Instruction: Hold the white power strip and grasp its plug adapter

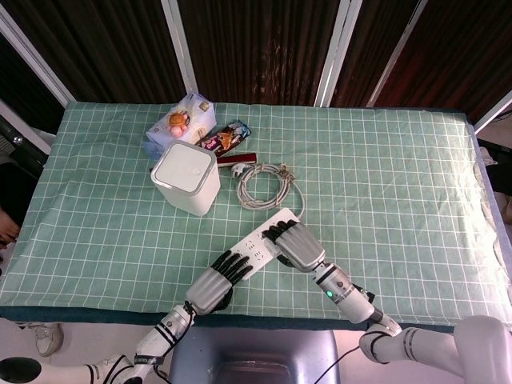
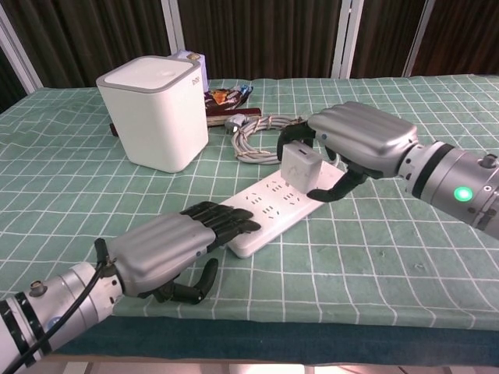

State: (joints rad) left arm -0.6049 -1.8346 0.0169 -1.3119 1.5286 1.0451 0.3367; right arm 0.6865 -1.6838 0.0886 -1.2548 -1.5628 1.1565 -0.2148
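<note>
The white power strip (image 2: 274,204) lies slantwise on the green checked cloth, and in the head view the strip (image 1: 258,237) shows between both hands. My left hand (image 2: 165,251) holds its near end down, dark fingers flat on top and thumb curled at the strip's edge. My right hand (image 2: 360,142) pinches the small white plug adapter (image 2: 298,165) between fingers and thumb. The adapter hangs just above the strip's far end, clear of the sockets. From the head view my right hand (image 1: 298,246) covers the adapter, and my left hand (image 1: 214,285) sits near the table's front edge.
A white cube-shaped box (image 2: 156,121) stands left of the strip. The strip's coiled cable (image 2: 261,128) lies behind it, with snack packets (image 2: 228,97) further back. The front table edge (image 2: 312,323) runs just beneath my left hand.
</note>
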